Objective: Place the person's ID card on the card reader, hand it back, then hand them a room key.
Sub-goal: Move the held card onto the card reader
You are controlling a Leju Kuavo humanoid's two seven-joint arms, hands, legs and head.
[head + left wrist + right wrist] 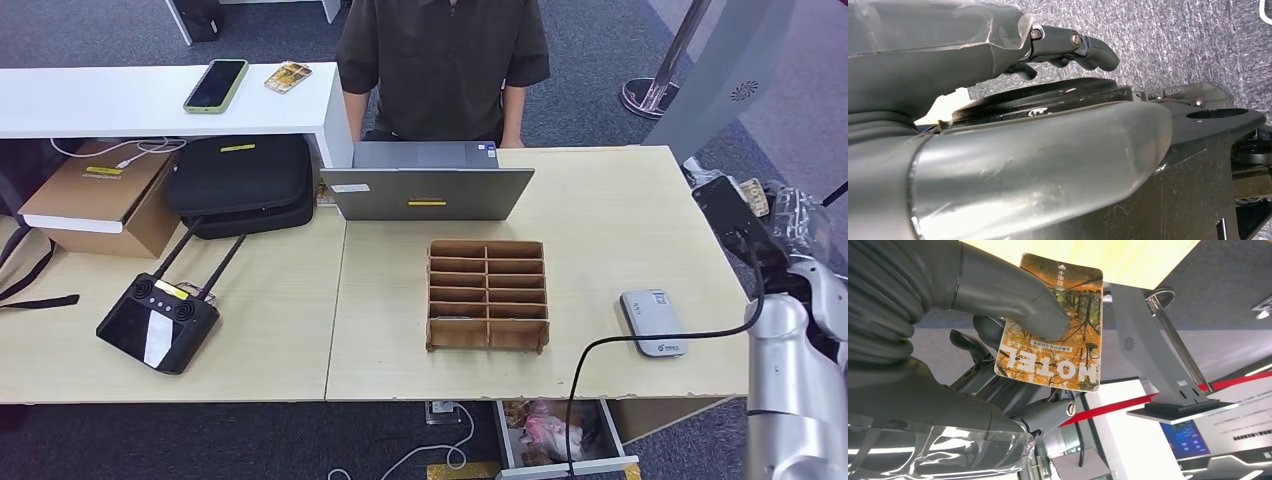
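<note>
My right hand [968, 335] pinches an orange room key card [1055, 327] printed "HOTEL" between the thumb and the fingers behind it. In the head view that hand [778, 215] is raised off the table's right edge, beyond the grey card reader [652, 322], with a bit of the card [754, 196] showing. A person [440, 60] in a dark shirt stands behind the laptop [428, 185]. Another orange card [288, 76] lies on the white counter. My left hand [998, 100] hangs over the carpet and holds nothing.
A wooden compartment box [487, 294] stands mid-table, left of the reader. A phone [215, 85] lies on the counter. A black case [240, 180], a cardboard box [95, 195] and a remote controller [158, 320] occupy the left table. An open drawer [560, 435] sticks out below.
</note>
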